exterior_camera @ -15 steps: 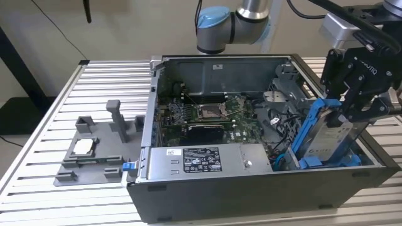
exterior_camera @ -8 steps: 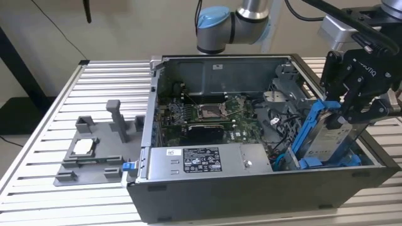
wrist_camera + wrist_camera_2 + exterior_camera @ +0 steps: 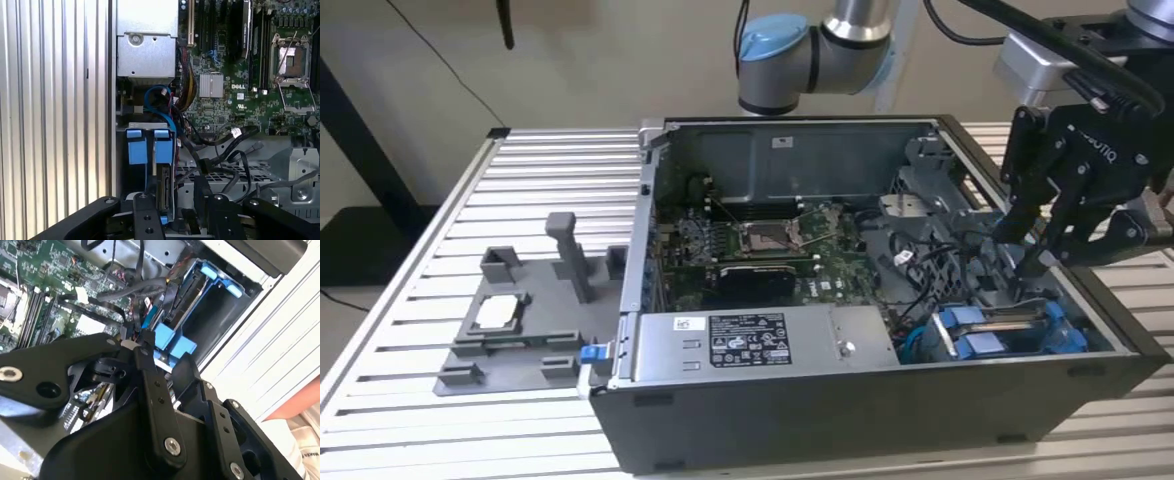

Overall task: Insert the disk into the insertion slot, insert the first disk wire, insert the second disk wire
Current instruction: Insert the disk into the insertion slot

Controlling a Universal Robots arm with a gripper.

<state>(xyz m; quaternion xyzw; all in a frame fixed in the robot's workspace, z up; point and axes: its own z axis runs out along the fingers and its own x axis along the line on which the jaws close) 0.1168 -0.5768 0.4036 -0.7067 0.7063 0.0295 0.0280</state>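
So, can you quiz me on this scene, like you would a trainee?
1. True or false: the blue-framed disk sits in the insertion slot.
2. The gripper is nearest to: A) the processor socket, B) the disk, C) the power-supply box.
3. Fill in: the grey fixture tray stands at the exterior view's ___ of the computer case.
Key: 1 true; 2 B; 3 left.

Robotics lab — slatted aluminium bench (image 3: pixel 547 160), robot arm (image 3: pixel 801 50)
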